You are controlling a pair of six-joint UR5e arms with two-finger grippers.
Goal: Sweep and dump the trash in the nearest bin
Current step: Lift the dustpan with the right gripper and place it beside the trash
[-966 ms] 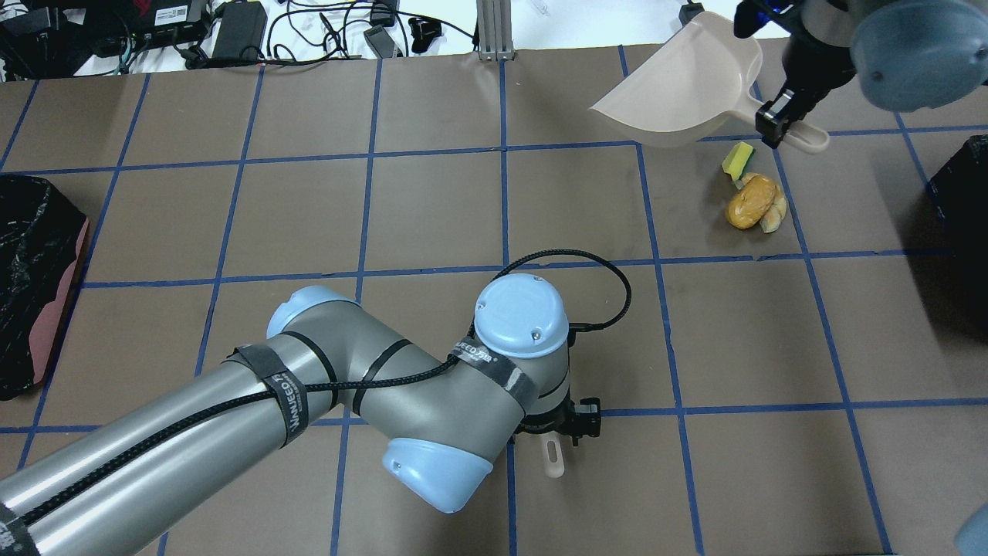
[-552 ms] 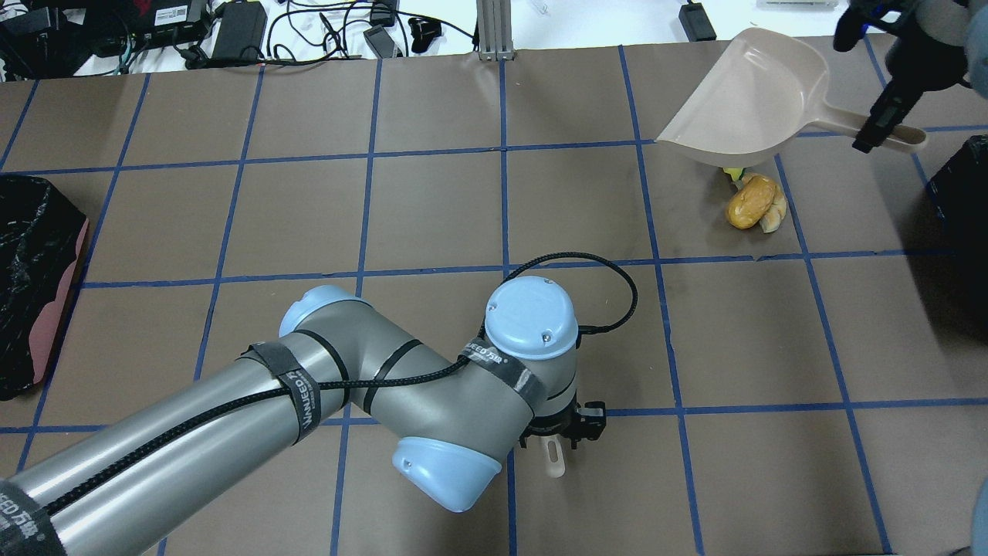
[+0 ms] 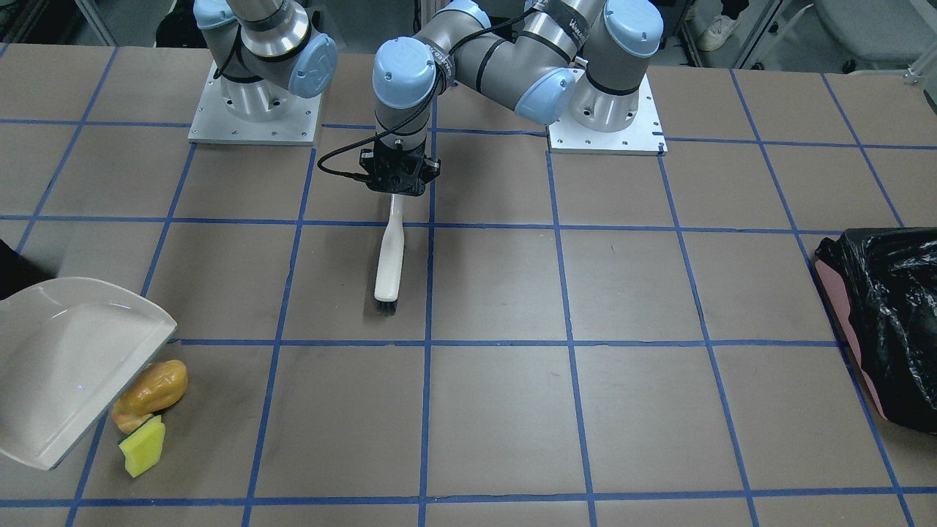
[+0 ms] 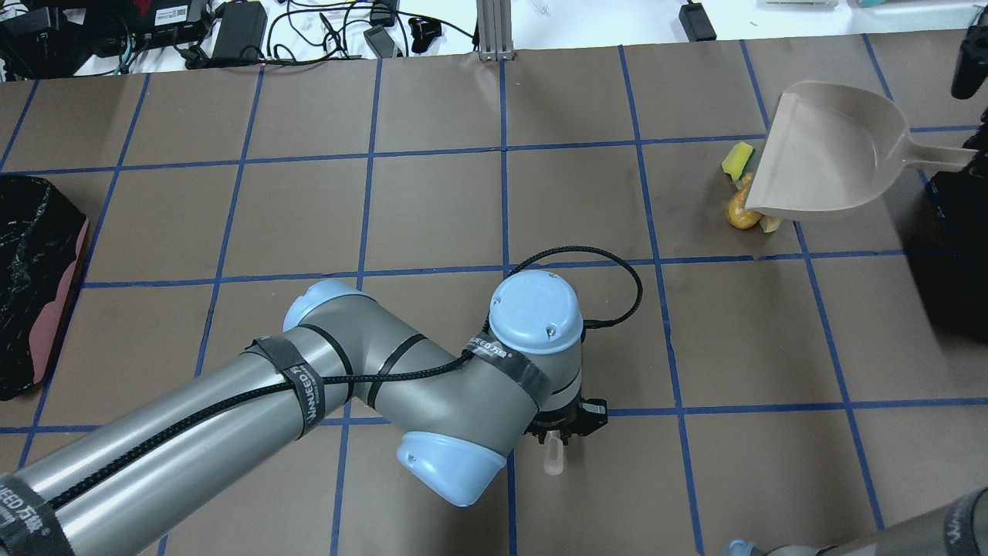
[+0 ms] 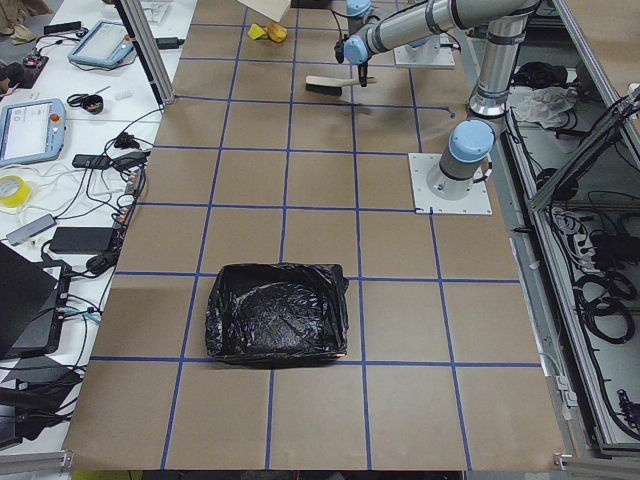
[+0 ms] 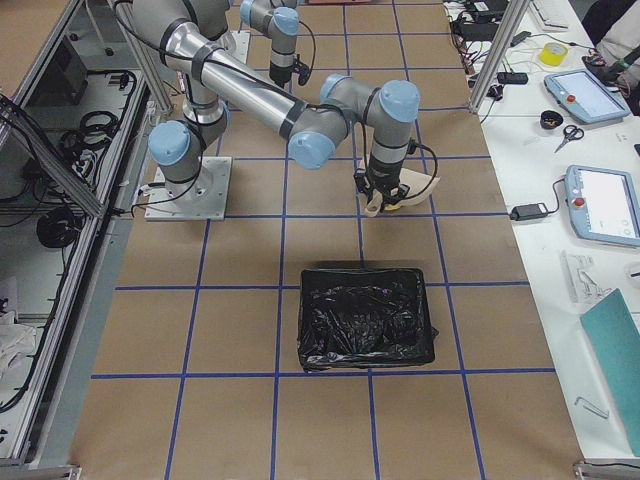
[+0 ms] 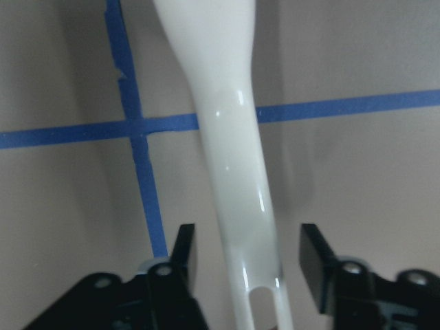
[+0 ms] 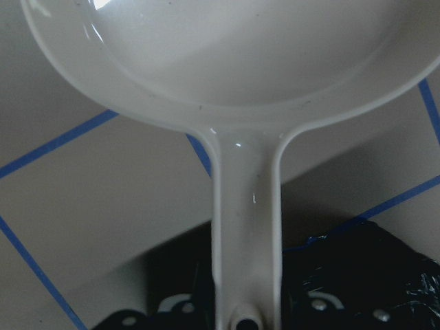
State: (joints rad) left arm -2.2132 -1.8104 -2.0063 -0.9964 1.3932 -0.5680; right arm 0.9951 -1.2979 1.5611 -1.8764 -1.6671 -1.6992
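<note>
The beige dustpan (image 4: 830, 154) hangs tilted above the table at the far right, its lip over the trash. My right gripper (image 8: 247, 311) is shut on its handle. The orange-brown bun (image 4: 739, 215) and tan croissant (image 4: 769, 224) peek out under the lip. The yellow sponge (image 4: 738, 159) with a green face lies just beside them. The white brush (image 3: 389, 263) lies flat mid-table. My left gripper (image 7: 244, 240) is shut on the brush handle.
A black-bagged bin (image 4: 31, 270) stands at the table's left end. Another black-bagged bin (image 4: 957, 232) stands at the right end, close to the dustpan and trash. Cables and power bricks (image 4: 239, 27) lie beyond the far edge.
The dustpan has swung right and toward the robot, now covering part of the bun and croissant; the sponge shows again. The left arm has shifted slightly right over the brush handle.
</note>
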